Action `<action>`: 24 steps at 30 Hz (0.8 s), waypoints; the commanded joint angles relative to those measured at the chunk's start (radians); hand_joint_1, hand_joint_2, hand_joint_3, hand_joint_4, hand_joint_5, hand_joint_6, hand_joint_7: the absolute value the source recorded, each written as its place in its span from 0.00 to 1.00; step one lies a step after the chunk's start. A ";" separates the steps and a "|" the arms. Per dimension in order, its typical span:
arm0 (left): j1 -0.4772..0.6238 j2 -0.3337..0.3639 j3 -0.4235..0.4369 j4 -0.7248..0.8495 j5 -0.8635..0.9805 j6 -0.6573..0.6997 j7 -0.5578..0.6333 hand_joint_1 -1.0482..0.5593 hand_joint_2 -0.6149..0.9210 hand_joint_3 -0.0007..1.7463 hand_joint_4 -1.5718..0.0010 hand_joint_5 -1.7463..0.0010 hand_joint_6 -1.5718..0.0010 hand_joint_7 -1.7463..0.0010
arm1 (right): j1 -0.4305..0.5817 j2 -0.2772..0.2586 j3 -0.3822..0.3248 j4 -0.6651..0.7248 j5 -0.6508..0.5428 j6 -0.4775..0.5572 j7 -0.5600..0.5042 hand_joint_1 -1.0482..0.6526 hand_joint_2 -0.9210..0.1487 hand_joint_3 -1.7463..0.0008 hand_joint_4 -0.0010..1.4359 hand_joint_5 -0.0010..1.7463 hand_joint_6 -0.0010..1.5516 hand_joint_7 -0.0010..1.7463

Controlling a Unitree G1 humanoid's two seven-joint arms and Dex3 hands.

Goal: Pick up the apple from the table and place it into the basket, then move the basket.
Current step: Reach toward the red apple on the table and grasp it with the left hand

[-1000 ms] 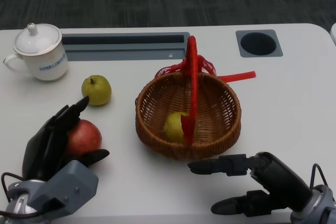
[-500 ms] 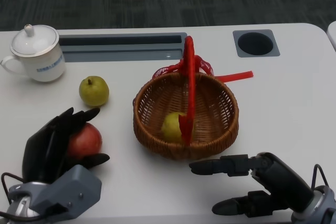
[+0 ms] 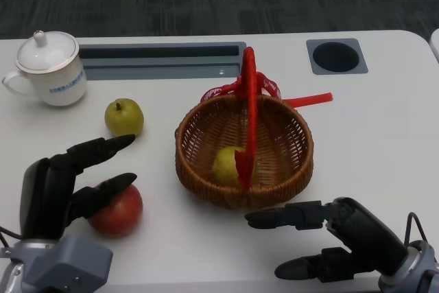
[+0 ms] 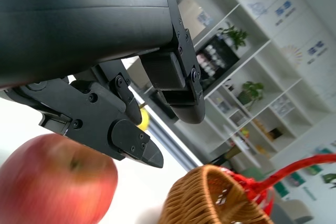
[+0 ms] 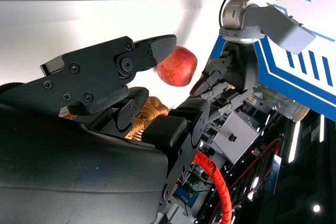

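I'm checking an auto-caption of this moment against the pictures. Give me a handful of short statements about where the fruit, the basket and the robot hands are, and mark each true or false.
1. The red apple lies on the table, outside the basket. True.
2. The basket holds nothing. False: a yellow-green fruit lies inside it.
3. The right robot hand grips the red basket handle. False: it holds nothing, its fingers apart, on the near side of the basket.
4. A second yellow-green fruit sits on the table between the lidded cup and the basket. True.
5. The left robot hand has lifted the apple over the basket. False: the apple rests on the table.
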 commanded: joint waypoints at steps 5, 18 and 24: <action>0.006 0.005 0.050 -0.044 0.015 -0.047 0.055 0.55 0.94 0.00 0.24 1.00 0.33 1.00 | 0.001 -0.007 -0.003 -0.002 -0.010 -0.007 -0.020 0.39 0.06 1.00 0.59 0.00 0.49 0.00; 0.097 0.009 0.033 -0.164 -0.072 -0.026 -0.153 0.48 0.93 0.00 0.41 1.00 0.43 1.00 | 0.025 -0.013 0.002 -0.021 -0.007 -0.016 -0.028 0.40 0.05 1.00 0.59 0.00 0.50 0.00; 0.207 0.150 0.011 -0.365 -0.254 0.035 -0.549 0.29 0.93 0.01 0.83 1.00 0.82 1.00 | 0.020 -0.012 0.000 -0.014 -0.004 -0.013 -0.026 0.40 0.05 1.00 0.60 0.00 0.50 0.00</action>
